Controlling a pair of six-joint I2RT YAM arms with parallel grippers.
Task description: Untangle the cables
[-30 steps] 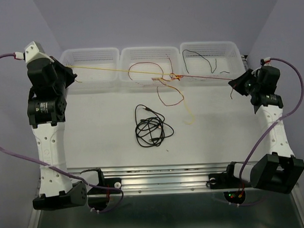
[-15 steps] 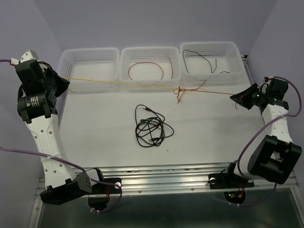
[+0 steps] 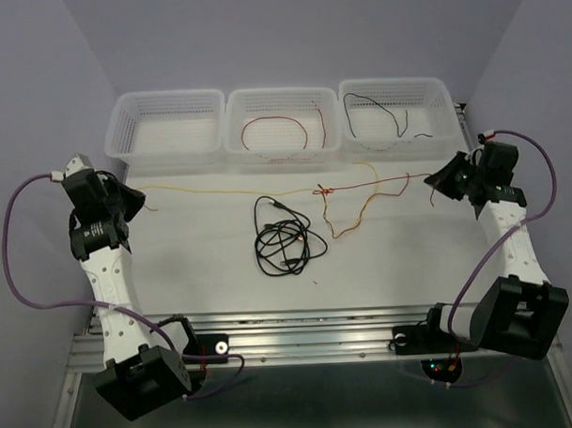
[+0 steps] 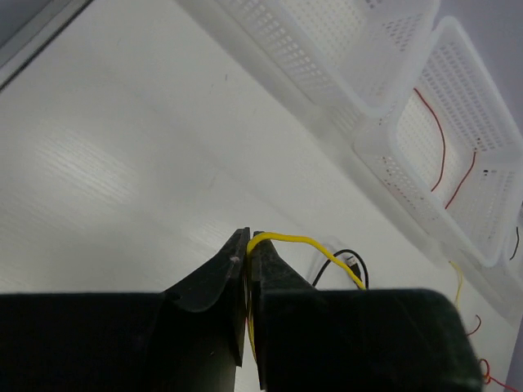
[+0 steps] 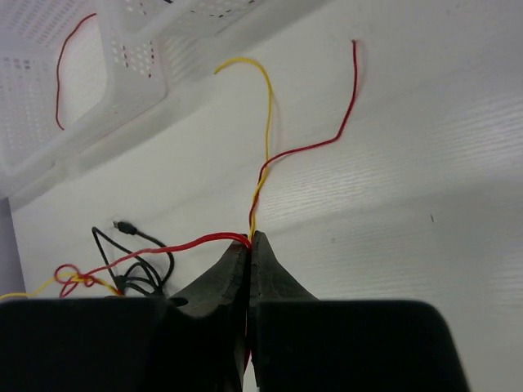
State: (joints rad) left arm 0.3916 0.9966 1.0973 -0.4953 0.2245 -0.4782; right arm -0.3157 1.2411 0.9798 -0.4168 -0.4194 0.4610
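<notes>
My left gripper [image 3: 135, 195] is shut on the end of the yellow cable [image 3: 219, 190], which bends over its fingertips in the left wrist view [image 4: 302, 240]. My right gripper [image 3: 436, 180] is shut on the dark red cable [image 3: 398, 179], seen at its tips in the right wrist view [image 5: 163, 251]. The two cables meet in a small knot [image 3: 323, 191] mid-table and hang slack, with a yellow-orange loop [image 3: 348, 228] lying on the table. A black cable [image 3: 285, 240] lies coiled near the middle, apart from both grippers.
Three white mesh baskets stand along the back: the left one [image 3: 164, 94] holds nothing I can see, the middle one [image 3: 280, 92] holds a red wire [image 3: 264, 121], the right one [image 3: 394, 81] holds a black wire [image 3: 386, 107]. A metal rail [image 3: 299, 326] runs along the near edge.
The left gripper has come down and nearer. The yellow and red line, taut before, now sags onto the table, and the knot has shifted left and nearer. Both grippers keep their hold.
</notes>
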